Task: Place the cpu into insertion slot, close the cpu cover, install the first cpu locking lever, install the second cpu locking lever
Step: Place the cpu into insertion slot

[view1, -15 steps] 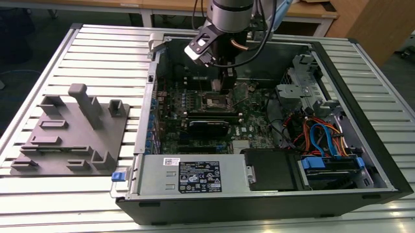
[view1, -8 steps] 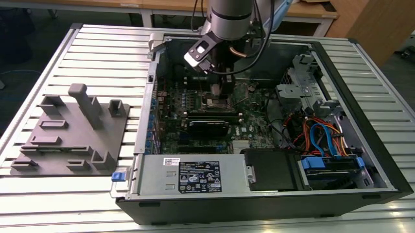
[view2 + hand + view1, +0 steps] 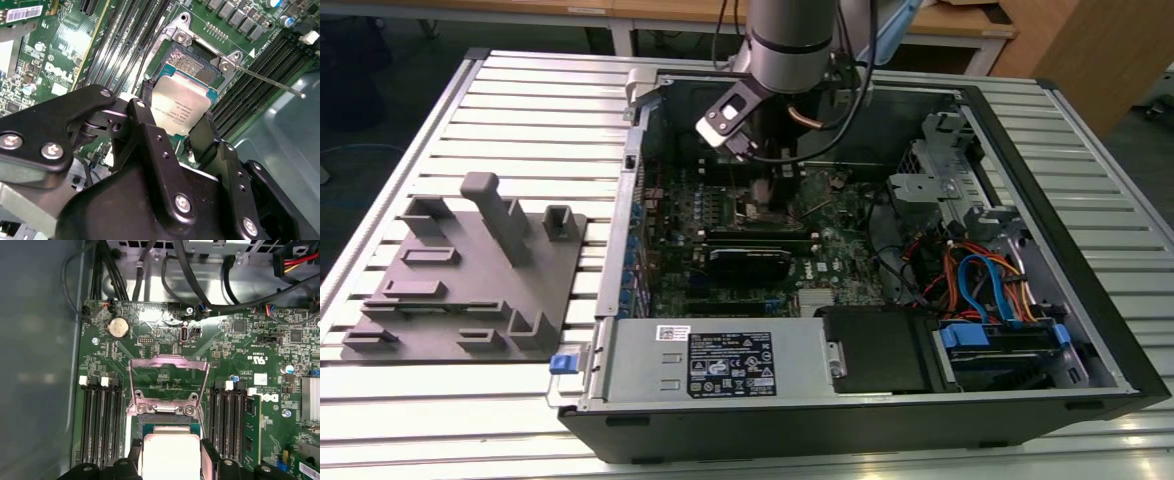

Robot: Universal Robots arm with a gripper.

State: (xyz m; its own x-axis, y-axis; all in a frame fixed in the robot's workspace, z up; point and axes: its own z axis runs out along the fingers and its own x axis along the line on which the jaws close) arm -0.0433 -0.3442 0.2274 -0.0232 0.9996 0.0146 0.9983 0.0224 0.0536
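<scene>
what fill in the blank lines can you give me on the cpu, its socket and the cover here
1. The pincer is ____ on the cpu.
2. The cpu cover is flipped ____, away from the insertion slot.
3. Long black slots flank the insertion slot on ____ sides.
Missing words: shut; open; both.

Wooden desks [image 3: 961, 22] stand behind the slatted metal table [image 3: 520, 110].
</scene>
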